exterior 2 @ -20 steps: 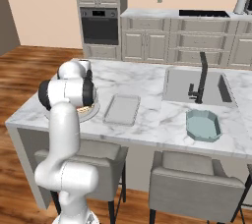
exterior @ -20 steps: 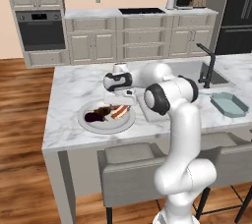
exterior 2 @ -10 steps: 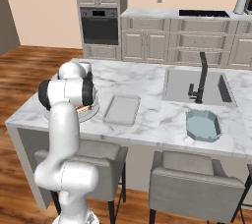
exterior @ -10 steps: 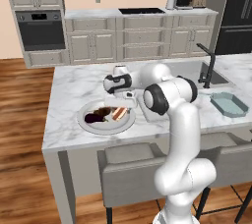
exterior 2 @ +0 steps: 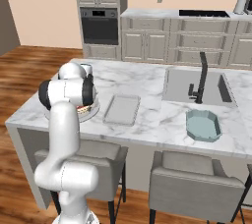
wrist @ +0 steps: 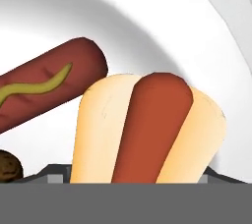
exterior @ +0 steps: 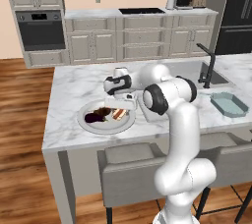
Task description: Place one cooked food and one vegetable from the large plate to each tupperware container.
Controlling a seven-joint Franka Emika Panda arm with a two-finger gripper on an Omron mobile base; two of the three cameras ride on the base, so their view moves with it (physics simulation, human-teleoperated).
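The large plate [exterior: 87, 126] lies on the marble island, its rim also showing beside the arm [exterior 2: 94, 112]. On it are a hot dog in a bun [wrist: 147, 129], a bare sausage with a mustard line [wrist: 49, 88], a dark purple vegetable [exterior: 92, 117] and a small brown piece [wrist: 7, 166]. My gripper [exterior: 120, 109] points down just over the hot dog [exterior: 119, 114], open, with the bun close under the hand and the fingertips showing on either side of it. The pale rectangular container [exterior 2: 121, 109] sits right of the plate. The teal container [exterior 2: 203, 125] stands further right [exterior: 229, 104].
A sink with a black faucet [exterior 2: 199, 78] is set into the island behind the teal container. Two grey stools [exterior 2: 192, 186] stand at the island's near edge. Cabinets and an oven [exterior: 40, 30] line the back wall.
The hand has sunk a little lower over the plate, closer to the hot dog. The food and both containers have stayed where they were.
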